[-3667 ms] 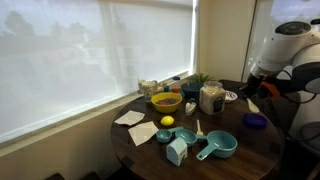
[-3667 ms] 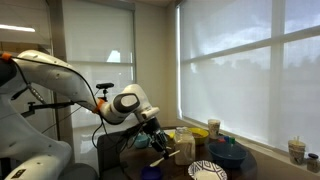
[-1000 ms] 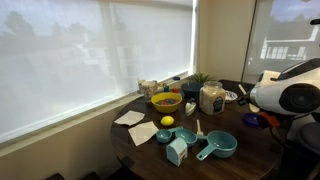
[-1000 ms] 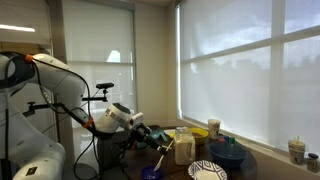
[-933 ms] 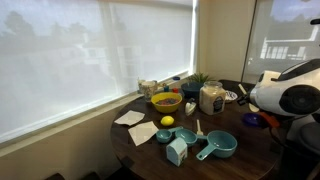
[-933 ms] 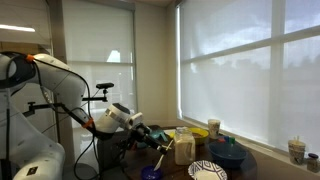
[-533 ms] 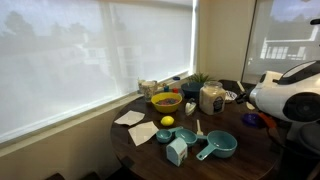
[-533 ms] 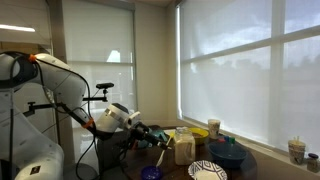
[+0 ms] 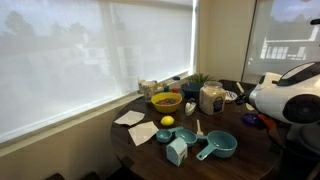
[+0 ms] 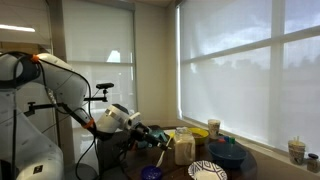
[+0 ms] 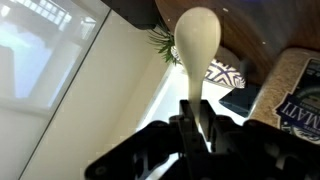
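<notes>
Tool [image 11: 197, 112] jaws are pressed shut on the handle of a pale wooden spoon with a rounded oval head [image 11: 197, 40]. In the wrist view the spoon sticks straight out past the fingertips.

Left of the tool we see a pale, smooth wall and, at the top left, a bright window. Just beyond the spoon head, a little to its left, a green plant sprig [image 11: 160, 40] pokes over the edge of the dark round wooden desk [image 11: 250, 30]. Right of the spoon lies a black-and-white patterned dish [image 11: 222, 72], then a dark blue dish [image 11: 240, 98]. Furthest right is a clear grain-filled jar with a blue label [image 11: 300, 85].

In an exterior view the tool [image 10: 152, 135] hangs at the desk's edge, near the jar but apart from it.

We judge the step in hand to be tipping the spoon out over the purple bowl: the spoon is gripped and lifted and rests on nothing. The spoon head reaches well ahead of the tool, so any next move calls for a firm grip and clearance from the jar and the plant.
</notes>
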